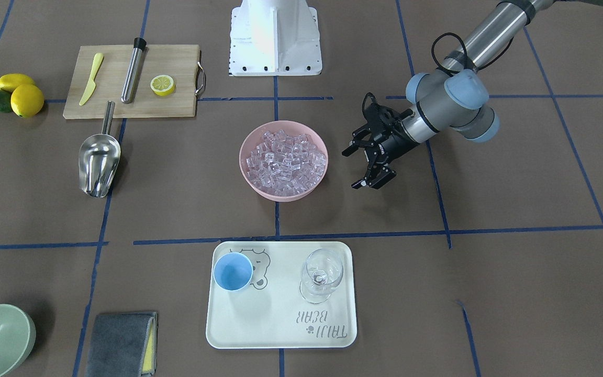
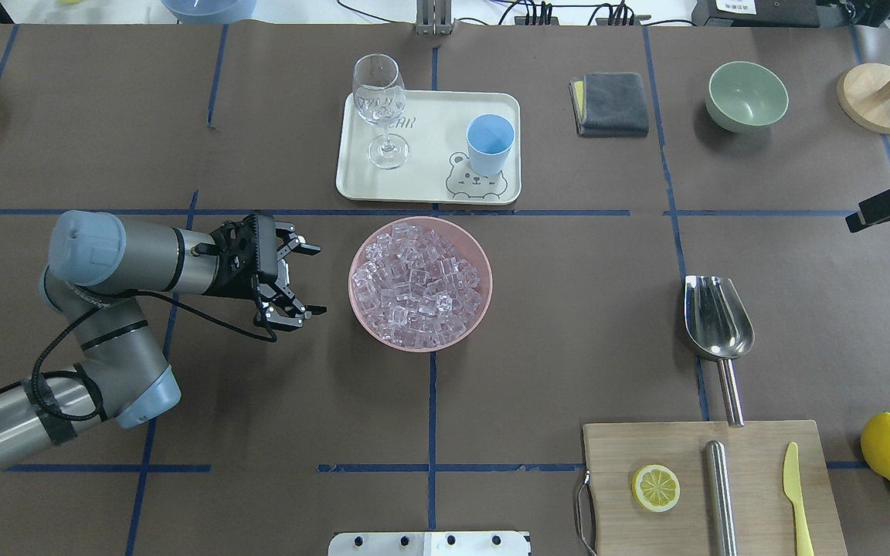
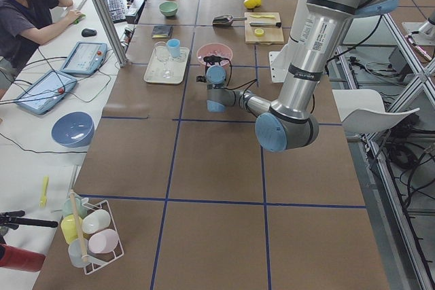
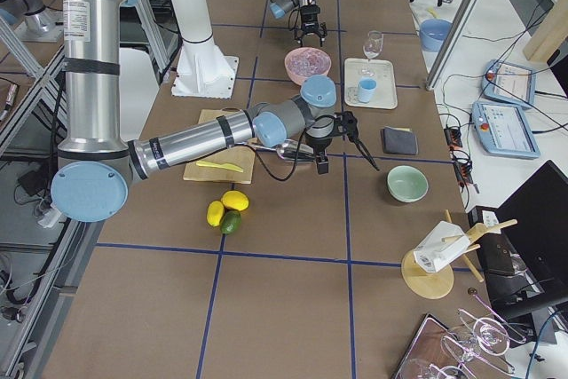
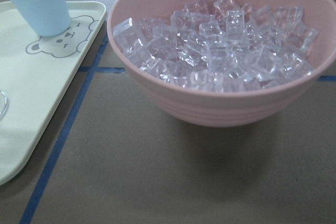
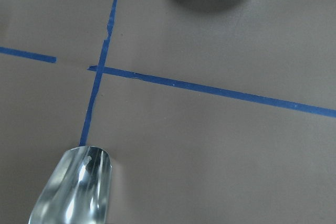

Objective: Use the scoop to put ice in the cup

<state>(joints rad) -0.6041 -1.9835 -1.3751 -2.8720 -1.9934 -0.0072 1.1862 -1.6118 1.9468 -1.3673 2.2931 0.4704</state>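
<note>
On the tray (image 1: 280, 275) beside the cup (image 1: 233, 271), print reads "BEAR".

ice (image 2: 419, 282) in bowl (image 2: 419, 346), cup (image 2: 490, 143) on tray (image 2: 433, 131)

The cream tray (image 1: 238, 324) bears upside-down lettering reading roughly "TAIJI BEAR".

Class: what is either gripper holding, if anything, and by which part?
Nothing. The left gripper hangs open beside the pink bowl; the scoop lies untouched on the table, apart from the right gripper.
</note>
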